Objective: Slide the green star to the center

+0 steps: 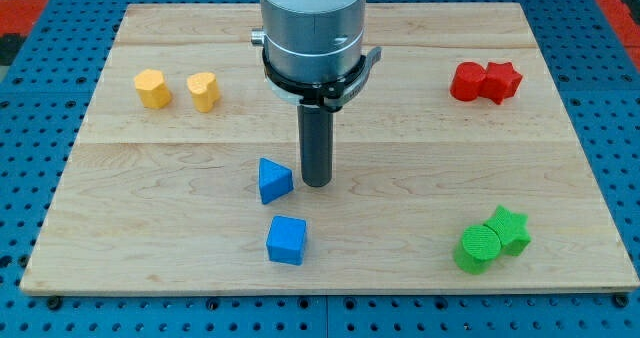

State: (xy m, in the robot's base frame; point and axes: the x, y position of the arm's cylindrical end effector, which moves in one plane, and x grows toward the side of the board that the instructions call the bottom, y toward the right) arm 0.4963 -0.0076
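Observation:
The green star (511, 228) lies near the view's bottom right of the wooden board (420, 158), touching a green cylinder (477, 248) just to its lower left. My tip (317, 183) rests near the board's middle, far to the left of the green star. It stands just to the right of a blue triangular block (273, 181), very close to it; I cannot tell whether they touch.
A blue cube (287, 240) lies below the blue triangle. A yellow hexagonal block (153, 88) and a yellow heart (203, 91) sit at the top left. Two red blocks, a cylinder (466, 81) and a star (501, 81), touch at the top right.

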